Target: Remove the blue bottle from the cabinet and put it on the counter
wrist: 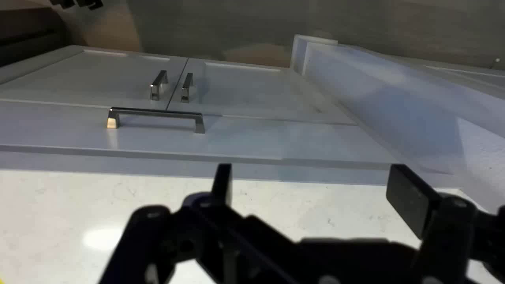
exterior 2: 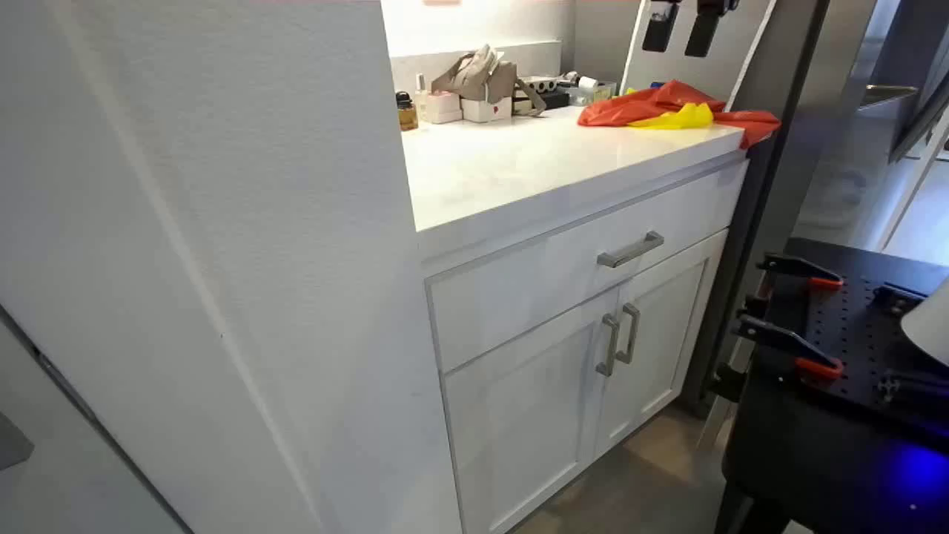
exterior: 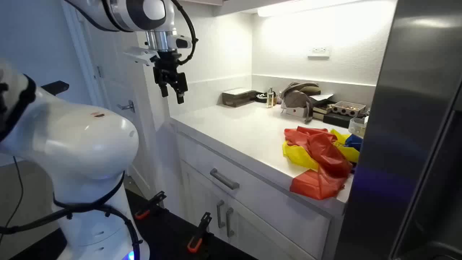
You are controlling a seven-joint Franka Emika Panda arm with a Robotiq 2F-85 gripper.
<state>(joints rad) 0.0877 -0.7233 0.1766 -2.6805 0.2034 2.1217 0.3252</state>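
While my fingers (exterior: 181,83) hang above the table (exterior: 234,124) in an exterior view, they have hold of nothing that I can see, and I find no blue bottle there; the dark-blue patch (exterior: 353,142) by the red and yellow cloth (exterior: 321,159) looks like part of that heap.

In an exterior view I spot an amber bottle (exterior 2: 407,115) and a bag (exterior 2: 485,78) at the back of the table, not my target, and shut doors (exterior 2: 526,408) under the drawer (exterior 2: 560,278). Whether these are the cabinet meant, I cannot tell.

In the wrist view my fingers stand wide apart, nothing between them, the table's surface showing beyond. Where the blue bottle is, no view tells me. I judge nothing done so far: finding it, grasping it, bringing it out and setting it down are all left
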